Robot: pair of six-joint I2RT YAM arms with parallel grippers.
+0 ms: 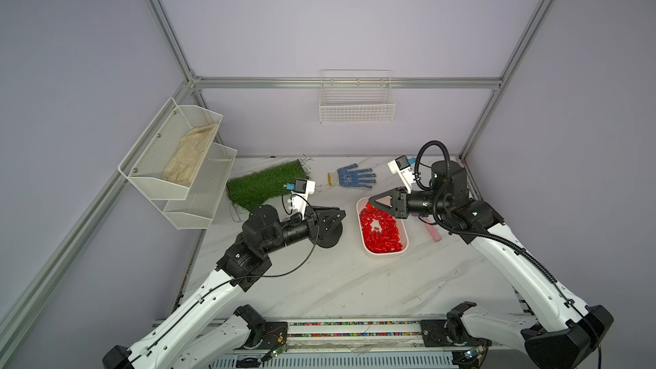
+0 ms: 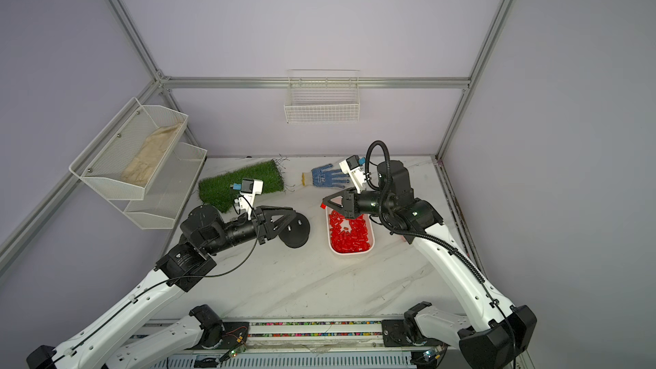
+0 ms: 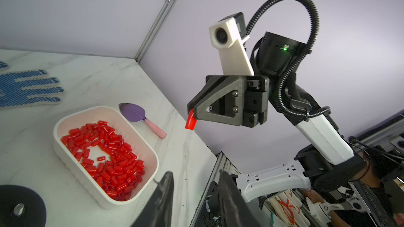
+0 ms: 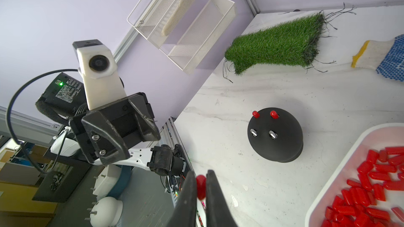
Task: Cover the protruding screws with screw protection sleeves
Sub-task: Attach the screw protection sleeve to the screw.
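Black dome base sits on the table with two screws bare and two red caps on. Right fingers pinch one red sleeve above the edge of the white tray of sleeves. Left fingers are spread and empty, near the base.

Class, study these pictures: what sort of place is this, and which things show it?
Probably a robot test booth in a lab: two robot arms at a table, plain walls on a metal frame, and practice props like a tray of red caps and a black dome with screws.
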